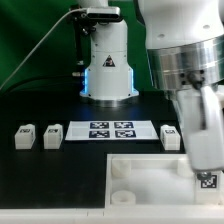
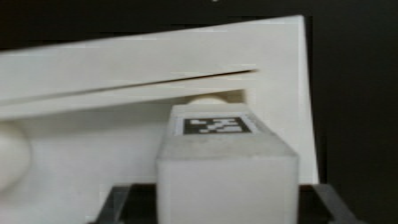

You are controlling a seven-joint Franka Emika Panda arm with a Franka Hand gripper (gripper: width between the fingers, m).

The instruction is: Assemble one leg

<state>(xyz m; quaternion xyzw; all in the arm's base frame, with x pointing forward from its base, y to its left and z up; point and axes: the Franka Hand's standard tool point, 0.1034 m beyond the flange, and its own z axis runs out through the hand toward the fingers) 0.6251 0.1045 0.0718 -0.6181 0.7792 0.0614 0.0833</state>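
Exterior view, going from its left: two small white plastic block-like legs with black-and-white tags (image 1: 24,137) (image 1: 52,135) stand on the black desk (image 1: 50,170), then the flat white marker board (image 1: 110,130), then a third such leg (image 1: 171,136) just beside the board. Behind sits the white robot base (image 1: 108,62). At the exterior view's right the arm comes down with a fourth leg, the held white tagged leg (image 1: 207,160), over the large white square tray with round corner sockets (image 1: 150,185), near its front corner on that side.

Claw (image 2: 222,200): dark fingers (image 2: 125,205) flank the leg's lower end, apparently pinching it, though contact is partly cropped.

Handling guess: the leg looks light, rigid, smooth plastic, so somewhat slippery; flat opposing sides give the best hold, clear of the tip that must enter a socket.

Wrist view shows what the other misses: the leg's tag (image 2: 219,125) close up and its tip right at the tray's edge, near a rounded feature (image 2: 215,98). Only the exterior view shows the spare legs and overall layout.
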